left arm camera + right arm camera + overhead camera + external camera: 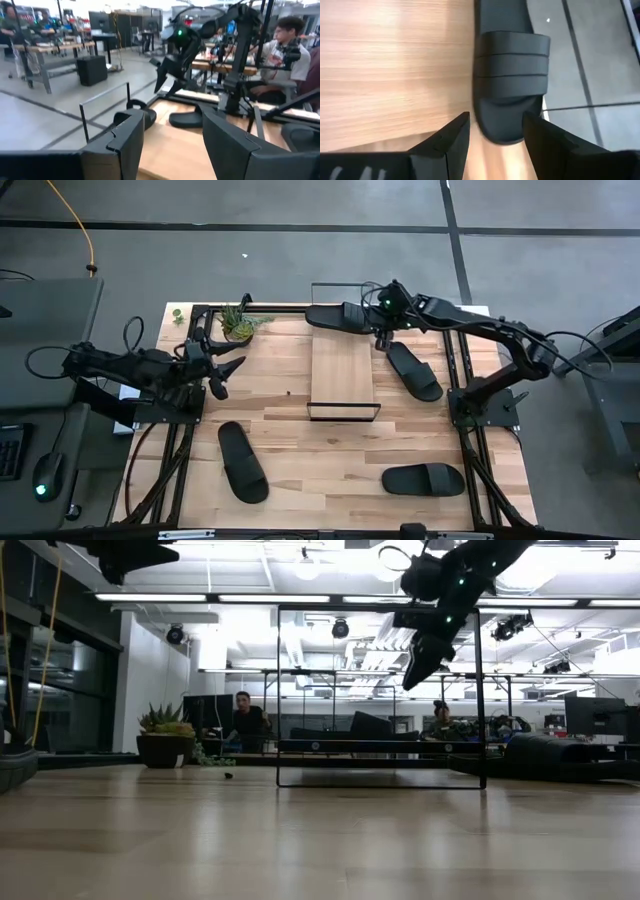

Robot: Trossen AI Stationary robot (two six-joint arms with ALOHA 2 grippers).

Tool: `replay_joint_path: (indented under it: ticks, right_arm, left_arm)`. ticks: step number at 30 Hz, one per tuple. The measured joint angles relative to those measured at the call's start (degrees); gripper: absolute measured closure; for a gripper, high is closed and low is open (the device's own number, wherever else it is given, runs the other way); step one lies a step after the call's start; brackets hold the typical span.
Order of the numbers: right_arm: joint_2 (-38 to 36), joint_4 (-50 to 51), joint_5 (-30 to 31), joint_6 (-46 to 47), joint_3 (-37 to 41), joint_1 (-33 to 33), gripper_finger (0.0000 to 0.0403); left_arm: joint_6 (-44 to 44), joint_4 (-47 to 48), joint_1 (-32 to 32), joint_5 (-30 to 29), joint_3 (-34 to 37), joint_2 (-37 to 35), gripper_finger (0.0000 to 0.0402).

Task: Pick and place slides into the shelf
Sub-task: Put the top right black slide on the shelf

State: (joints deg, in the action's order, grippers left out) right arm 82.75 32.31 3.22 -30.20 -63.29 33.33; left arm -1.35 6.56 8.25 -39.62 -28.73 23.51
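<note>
right gripper [383, 340] hangs over the far end of the shelf [342, 370], jaws parted and holding nothing, one slide [510, 75] lying on the shelf's far end just ahead of them. another slide [414, 370] lies beside them on the counter [300, 470]. left gripper [222, 376], jaws parted and empty, waits well away.

A small potted plant [238, 321] sits at the far left corner of the wooden tabletop [300, 450]. Beyond the table, a person [282, 47] sits at a desk, and another person [243, 720] sits farther back in the room.
</note>
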Motion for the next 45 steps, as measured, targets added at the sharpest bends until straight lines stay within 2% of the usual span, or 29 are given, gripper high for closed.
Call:
replay_joint_path:
  ticks: [9, 18, 22, 27, 36, 45]
  right_arm:
    - [-3.4, 8.1, 0.0, 9.8, 0.0, -2.9, 0.0229]
    - [-3.4, 15.7, 0.0, 16.5, 0.0, -6.5, 0.0229]
    - [-3.4, 17.8, 0.2, 19.0, 0.0, -8.8, 0.0229]
    - [-3.3, 20.8, 3.5, 23.7, 0.0, -12.9, 0.0229]
    - [-3.3, 25.0, 13.6, 30.3, 2.9, -22.2, 0.0229]
    - [-3.3, 33.6, 23.5, 42.8, 3.5, -29.9, 0.0229]
  left_arm:
    - [-0.6, 3.1, 0.0, 5.5, -1.7, 0.0, 0.0218]
    - [-0.6, 4.6, 0.0, 6.3, -2.8, 0.0, 0.0218]
    - [-2.7, 8.8, 0.0, 10.3, -4.9, 0.0, 0.0218]
    - [-4.1, 11.2, 0.0, 14.5, -5.0, 0.0, 0.0218]
    - [-5.1, 11.7, 0.0, 14.8, -5.1, 1.4, 0.0218]
    - [-5.1, 11.7, 0.0, 14.7, -5.1, 1.6, 0.0218]
